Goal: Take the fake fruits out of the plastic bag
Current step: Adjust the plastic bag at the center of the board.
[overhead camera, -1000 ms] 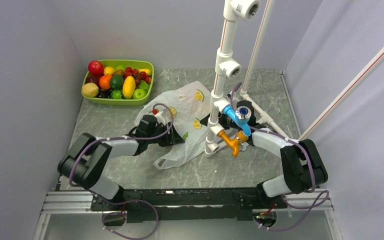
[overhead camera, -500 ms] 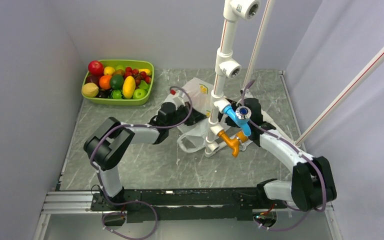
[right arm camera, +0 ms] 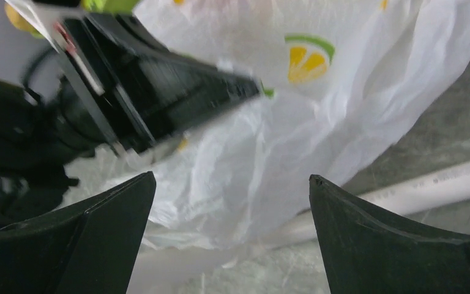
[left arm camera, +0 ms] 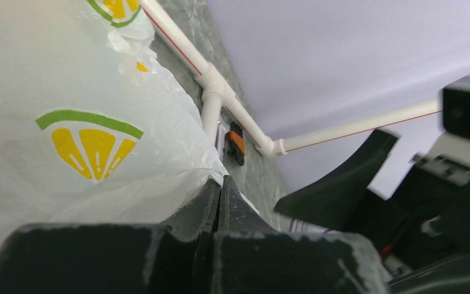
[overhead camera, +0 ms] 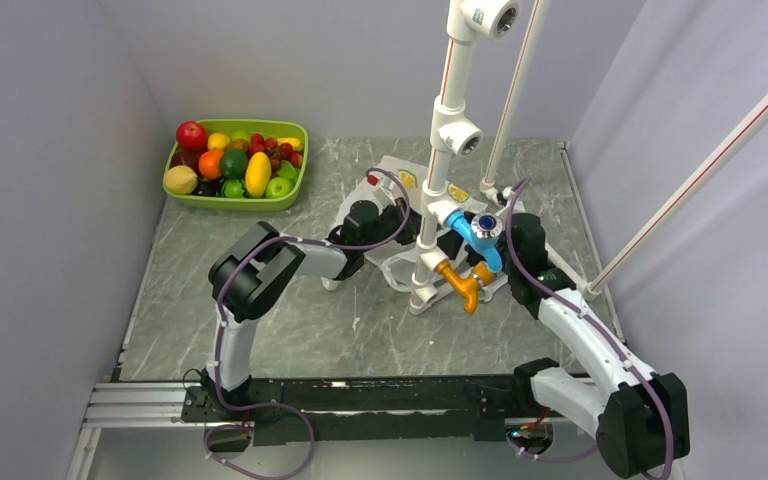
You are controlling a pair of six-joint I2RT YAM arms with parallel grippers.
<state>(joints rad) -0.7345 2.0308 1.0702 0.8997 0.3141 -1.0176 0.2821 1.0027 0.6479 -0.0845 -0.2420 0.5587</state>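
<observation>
Marbled tabletop (overhead camera: pixel 290 335): left gripper (left arm camera: pixel 220 188) stretched forward (pinching plastic bag (left arm camera: pixel 49 79)).

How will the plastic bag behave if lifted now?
Likely floppy: the plastic bag is thin, crumpled film, so it should drape and sag. Probably slippery too; the left gripper pinches only an edge, which may slide out.

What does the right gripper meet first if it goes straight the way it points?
Most likely the plastic bag: its crumpled film fills the view ahead of the open right gripper. The left gripper lies up-left of that line, a white pipe below it. Depth is unclear.
</observation>
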